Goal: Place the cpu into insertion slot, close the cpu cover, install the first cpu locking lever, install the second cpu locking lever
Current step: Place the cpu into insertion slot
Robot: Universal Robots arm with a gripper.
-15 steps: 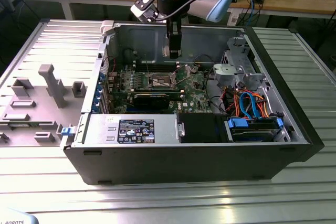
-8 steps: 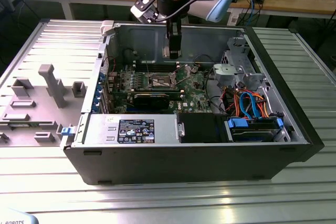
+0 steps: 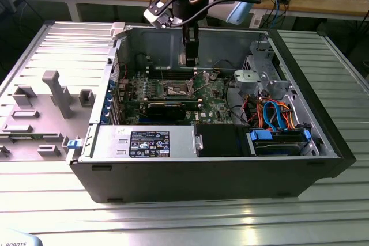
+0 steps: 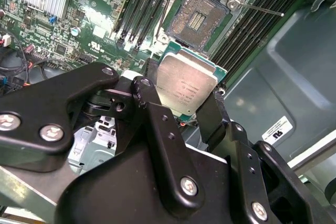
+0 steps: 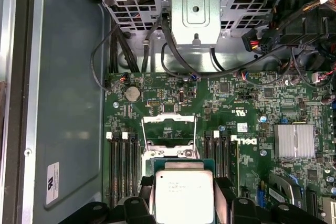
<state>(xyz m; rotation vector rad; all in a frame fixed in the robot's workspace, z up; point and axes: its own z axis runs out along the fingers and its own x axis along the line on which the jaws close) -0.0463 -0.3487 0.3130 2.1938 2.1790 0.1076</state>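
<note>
My gripper (image 3: 189, 56) hangs inside the open computer case above the green motherboard (image 3: 213, 93). It is shut on the cpu (image 4: 186, 82), a flat square chip with a silvery top, held by its edges between the two black fingers (image 4: 152, 90). In the second wrist view the cpu (image 5: 184, 195) hovers just short of the insertion slot (image 4: 197, 19), whose dark contact field lies bare. The silver cpu cover (image 5: 169, 119) is swung open beyond it. A thin metal locking lever (image 4: 260, 9) sticks out free beside the slot.
Long black memory slots (image 4: 147, 3) flank the socket on both sides. A black graphics card (image 3: 166, 108), a finned heatsink (image 5: 294, 141), the drive cage (image 3: 259, 73) with orange and blue cables, and the case walls (image 3: 138, 44) surround the work area.
</note>
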